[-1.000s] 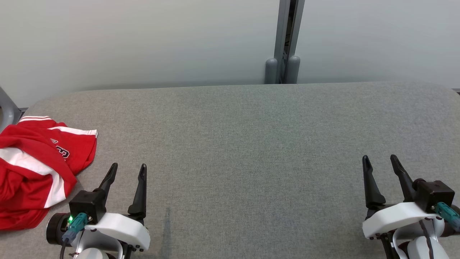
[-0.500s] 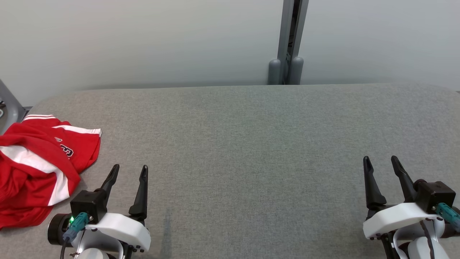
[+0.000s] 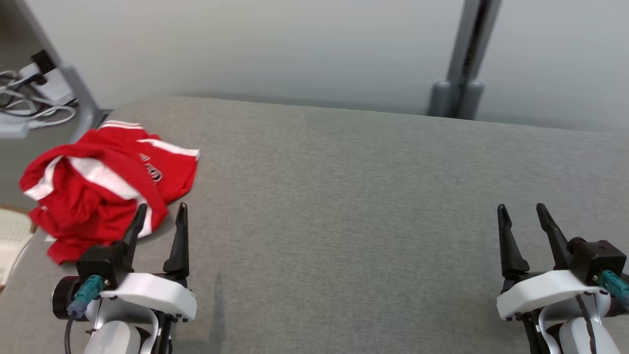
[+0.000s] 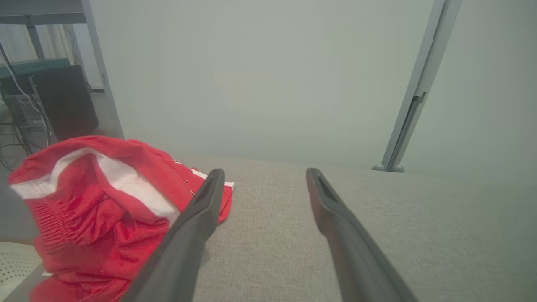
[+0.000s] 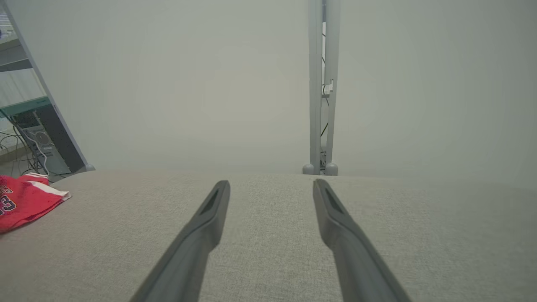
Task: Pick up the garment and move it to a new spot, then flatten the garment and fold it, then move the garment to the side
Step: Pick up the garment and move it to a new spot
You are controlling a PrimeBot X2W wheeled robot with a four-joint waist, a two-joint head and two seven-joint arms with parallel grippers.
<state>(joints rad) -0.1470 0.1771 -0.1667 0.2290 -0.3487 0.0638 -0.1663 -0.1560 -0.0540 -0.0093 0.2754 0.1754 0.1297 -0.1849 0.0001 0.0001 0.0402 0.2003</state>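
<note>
garment (image 3: 91,199) print, dark, blurred, seemingly illegible

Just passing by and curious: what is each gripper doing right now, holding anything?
Left gripper: open, holding nothing, near the red garment.
Right gripper: open, holding nothing.

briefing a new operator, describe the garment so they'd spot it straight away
Start at the wide grey fabric-covered table and go to its left end. There, just ahead of the left end effector, lies a crumpled garment. Its bright red cloth with white stripes stands out against the plain grey.
</note>
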